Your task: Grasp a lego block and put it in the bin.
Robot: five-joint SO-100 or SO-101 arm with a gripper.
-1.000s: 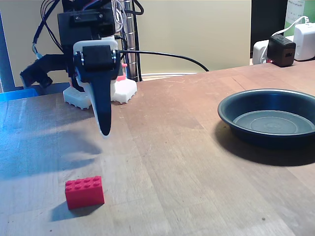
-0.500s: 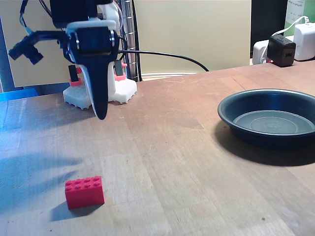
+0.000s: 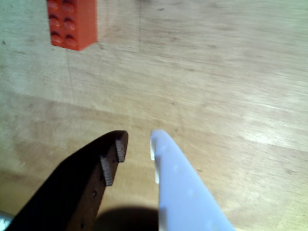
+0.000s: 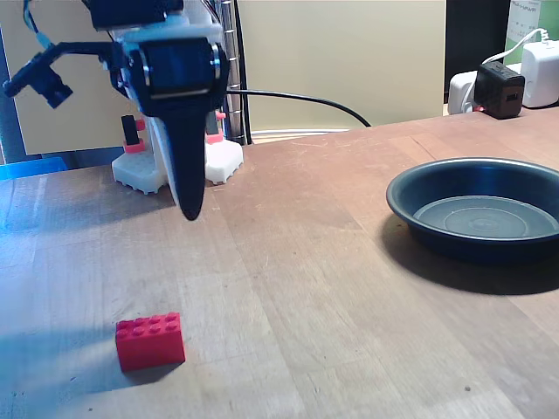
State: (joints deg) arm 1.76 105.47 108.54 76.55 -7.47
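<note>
On the table: the lego block (image 4: 150, 340) lies flat, studs up, at about 7 o'clock in the fixed view, on bare wood with its shadow just beside it.
Block from the wrist: the same red block (image 3: 72, 22) sits at about 11 o'clock, cut by the top edge, well apart from the fingertips.
Claw: the gripper (image 3: 137, 144) hangs above the wood with nothing between its fingers; a narrow gap parts the black finger (image 3: 91, 183) at 7 o'clock from the white finger (image 3: 183, 192) at 5 o'clock.
Claw in the fixed view: the gripper (image 4: 189, 209) points straight down at about 10 o'clock, its dark tip off the table and up-and-right of the block, not touching it.
Bin: the round dark bin (image 4: 410, 188) rests at 3 o'clock in the fixed view, far from block and claw, nothing inside it.
Table: the wooden table (image 4: 306, 288) carries all of these.
Background: a white arm base (image 4: 140, 175) at 10 o'clock, a black charger (image 4: 500, 89) and white plug (image 4: 541, 70) at 2 o'clock.
</note>
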